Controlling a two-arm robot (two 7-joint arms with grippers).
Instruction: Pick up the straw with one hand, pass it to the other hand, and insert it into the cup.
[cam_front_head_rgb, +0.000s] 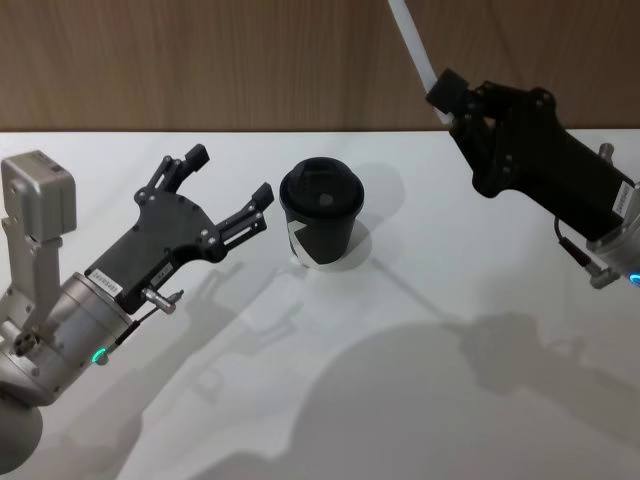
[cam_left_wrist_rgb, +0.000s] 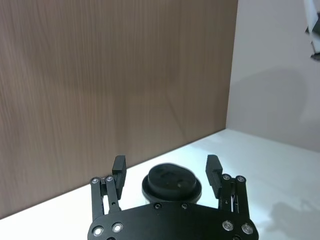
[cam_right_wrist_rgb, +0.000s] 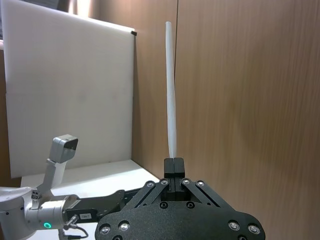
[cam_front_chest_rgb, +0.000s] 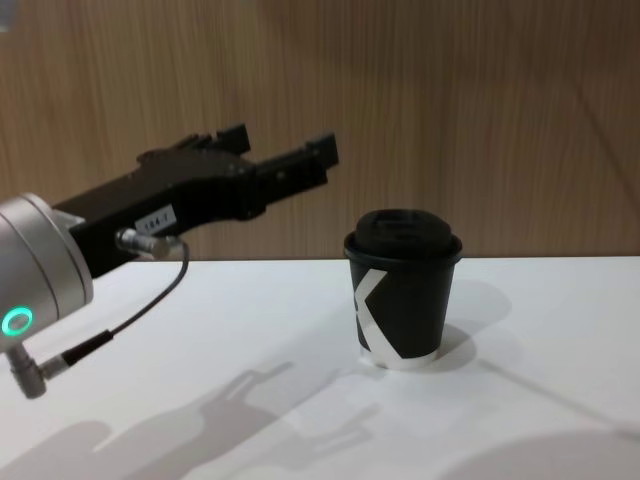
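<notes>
straw (cam_front_head_rgb: 409, 32), thin and white, is up in the air to the right of the cup (cam_front_head_rgb: 320, 215) and a little behind it, well clear of the lid (cam_front_head_rgb: 322, 190). the right gripper (cam_front_head_rgb: 447, 98) has it by one end, fingers pinched tight together on it, and the rest of the straw runs straight on past the fingertips, in line with the gripper, against the wooden wall (cam_front_head_rgb: 200, 60) behind the cup. the cup stands upright on the white table (cam_front_head_rgb: 470, 400), lid on, with its white angular mark on the near side. to the cup's left hovers the left gripper (cam_front_head_rgb: 232, 173), raised off the table and pointing toward the cup, its two fingers spread wide with nothing between them. its fingertips are near the lid and somewhat above it, not touching. a green ring light (cam_front_chest_rgb: 15, 322) glows on that arm, farther from the cup.
</notes>
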